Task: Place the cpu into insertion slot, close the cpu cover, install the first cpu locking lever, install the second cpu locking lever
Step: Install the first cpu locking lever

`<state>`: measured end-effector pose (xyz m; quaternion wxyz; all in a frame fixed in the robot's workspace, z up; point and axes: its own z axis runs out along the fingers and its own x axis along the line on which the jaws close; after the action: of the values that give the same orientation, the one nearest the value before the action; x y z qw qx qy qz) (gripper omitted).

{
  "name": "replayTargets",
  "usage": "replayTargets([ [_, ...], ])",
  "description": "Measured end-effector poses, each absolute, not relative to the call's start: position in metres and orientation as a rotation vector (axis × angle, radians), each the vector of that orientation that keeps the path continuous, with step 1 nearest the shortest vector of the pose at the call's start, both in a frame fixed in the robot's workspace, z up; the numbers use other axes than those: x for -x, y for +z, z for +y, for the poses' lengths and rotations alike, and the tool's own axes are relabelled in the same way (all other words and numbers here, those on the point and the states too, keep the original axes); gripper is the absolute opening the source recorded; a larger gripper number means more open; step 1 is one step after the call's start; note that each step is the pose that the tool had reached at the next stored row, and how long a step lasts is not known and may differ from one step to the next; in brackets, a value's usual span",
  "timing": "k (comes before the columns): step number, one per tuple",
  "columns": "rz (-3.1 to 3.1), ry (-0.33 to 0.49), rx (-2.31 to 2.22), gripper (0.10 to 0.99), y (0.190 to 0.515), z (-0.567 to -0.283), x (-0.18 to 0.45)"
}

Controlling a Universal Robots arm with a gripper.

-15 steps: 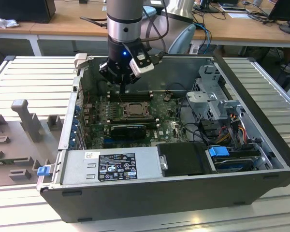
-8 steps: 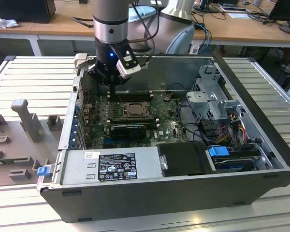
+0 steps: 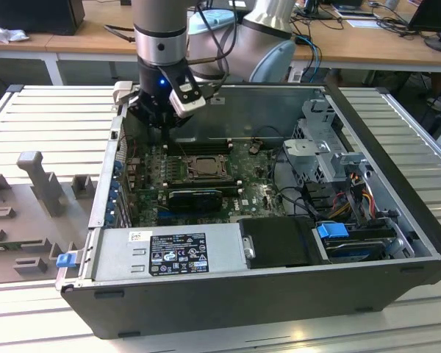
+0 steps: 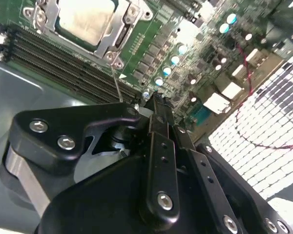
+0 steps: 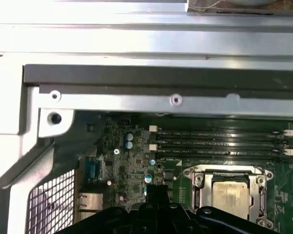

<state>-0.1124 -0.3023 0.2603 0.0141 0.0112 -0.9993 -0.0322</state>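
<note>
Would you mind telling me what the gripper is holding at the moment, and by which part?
Nothing, as far as shows: the gripper is shut with nothing between its fingers, and the cpu lies apart from it.

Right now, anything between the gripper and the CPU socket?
Nothing visible. The gripper hangs beside the socket, with just low board parts between them. The chip already sits in it, the metal frame around it.

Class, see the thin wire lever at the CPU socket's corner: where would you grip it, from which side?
Probably the lever near its free end, coming from above the memory slots: it is a thin straight rod, anchored at the cpu cover corner.
</note>
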Motion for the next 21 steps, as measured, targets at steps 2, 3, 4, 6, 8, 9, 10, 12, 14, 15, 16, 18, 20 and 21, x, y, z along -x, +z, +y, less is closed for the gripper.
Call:
replayTargets([
  [2, -3.111, -0.099, -0.035, 0.106, 0.259, -0.297, 0.111],
  [3, -3.112, -0.099, -0.035, 0.106, 0.259, -0.295, 0.11],
  [4, -3.112, -0.098, -0.035, 0.106, 0.259, -0.294, 0.109],
  [6, -3.112, -0.094, -0.035, 0.106, 0.259, -0.291, 0.104],
  [8, -3.112, -0.093, -0.035, 0.106, 0.259, -0.291, 0.101],
  [9, -3.112, -0.093, -0.035, 0.106, 0.259, -0.29, 0.098],
  [10, -3.112, -0.092, -0.035, 0.106, 0.258, -0.29, 0.094],
  [12, -3.112, -0.091, -0.035, 0.106, 0.258, -0.29, 0.089],
  [14, -3.112, -0.091, -0.035, 0.106, 0.257, -0.29, 0.083],
  [15, -3.112, -0.091, -0.035, 0.106, 0.257, -0.29, 0.08],
  [16, -3.112, -0.091, -0.035, 0.106, 0.257, -0.29, 0.079],
  [18, -3.112, -0.091, -0.035, 0.106, 0.256, -0.29, 0.076],
  [20, -3.112, -0.09, -0.035, 0.106, 0.255, -0.29, 0.068],
  [21, -3.112, -0.09, -0.035, 0.106, 0.255, -0.29, 0.065],
])
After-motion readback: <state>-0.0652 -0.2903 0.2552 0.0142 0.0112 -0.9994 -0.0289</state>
